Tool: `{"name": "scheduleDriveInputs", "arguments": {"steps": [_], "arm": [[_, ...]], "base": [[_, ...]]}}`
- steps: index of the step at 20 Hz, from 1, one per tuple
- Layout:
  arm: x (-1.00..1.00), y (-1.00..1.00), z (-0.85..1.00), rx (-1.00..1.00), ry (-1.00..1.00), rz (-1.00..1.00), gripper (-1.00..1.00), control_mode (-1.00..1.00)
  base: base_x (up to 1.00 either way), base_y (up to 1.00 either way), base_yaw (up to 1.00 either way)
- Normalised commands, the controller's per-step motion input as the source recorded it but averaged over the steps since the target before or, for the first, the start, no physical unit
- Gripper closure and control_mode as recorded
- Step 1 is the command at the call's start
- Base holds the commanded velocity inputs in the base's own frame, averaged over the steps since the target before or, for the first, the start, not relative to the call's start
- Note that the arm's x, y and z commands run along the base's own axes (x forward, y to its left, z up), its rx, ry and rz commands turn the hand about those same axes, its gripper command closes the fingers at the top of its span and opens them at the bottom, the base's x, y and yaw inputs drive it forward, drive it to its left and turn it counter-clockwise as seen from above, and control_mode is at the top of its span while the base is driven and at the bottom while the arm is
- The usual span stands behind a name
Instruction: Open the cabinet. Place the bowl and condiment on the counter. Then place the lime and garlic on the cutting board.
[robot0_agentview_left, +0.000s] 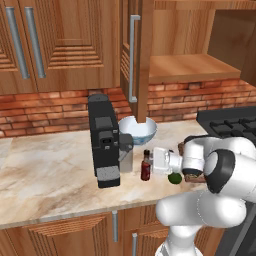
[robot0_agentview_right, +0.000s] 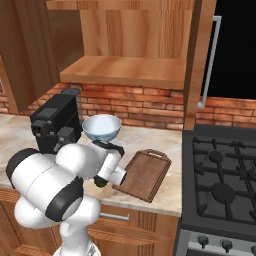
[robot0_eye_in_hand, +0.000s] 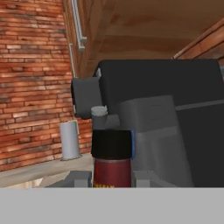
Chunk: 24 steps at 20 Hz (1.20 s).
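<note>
Coffee machine (robot0_agentview_left: 105, 140): black, upright on the counter (robot0_agentview_left: 45, 165), at about 9 o'clock from the bottle – in the hand view it looms dark just behind the bottle's cap.
Bowl (robot0_agentview_left: 137, 130): pale blue-white, on the counter at about 12 o'clock from the bottle, just behind the coffee machine's right side; in the right base view it sits at 2 o'clock from the machine.
Bottle (robot0_agentview_left: 145, 167): dark red-brown with a black cap, upright on the counter just right of the coffee machine, low between the fingertips in the hand view.
Gripper (robot0_agentview_left: 151, 163): reaches in level from 3 o'clock, fingers either side of the bottle.
Lime (robot0_agentview_left: 175, 178): dark green, on the counter at about 4 o'clock from the bottle, tucked under the wrist.
Cutting board (robot0_agentview_right: 145, 173): dark brown, flat on the counter at 3 o'clock from the gripper, handle end toward the brick wall.
Cabinet (robot0_agentview_right: 125, 45): both doors swung open – its wooden shelf is bare.
Stove (robot0_agentview_right: 220, 185): black burners, at the far right beside the counter.
</note>
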Motion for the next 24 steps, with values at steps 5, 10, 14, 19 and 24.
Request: {"name": "scheduleDriveInputs", "arguments": {"steps": [5, 10, 14, 19, 24], "arm": [[0.07, 0.11, -0.26, 0.0, 0.03, 0.03, 1.0, -1.0], [0.08, 0.15, -0.25, 0.0, 0.01, 0.03, 1.0, -1.0], [0.01, 0.08, -0.36, 0.0, 0.0, 0.04, 1.0, -1.0], [-0.17, -0.01, -0.48, 0.0, -0.03, 0.07, 1.0, -1.0], [-0.26, -0.05, -0.42, 0.0, -0.05, 0.08, 1.0, -1.0]], "base": [[0.0, 0.0, 0.0], [0.0, 0.0, 0.0], [0.0, 0.0, 0.0], [0.0, 0.0, 0.0], [0.0, 0.0, 0.0]]}}
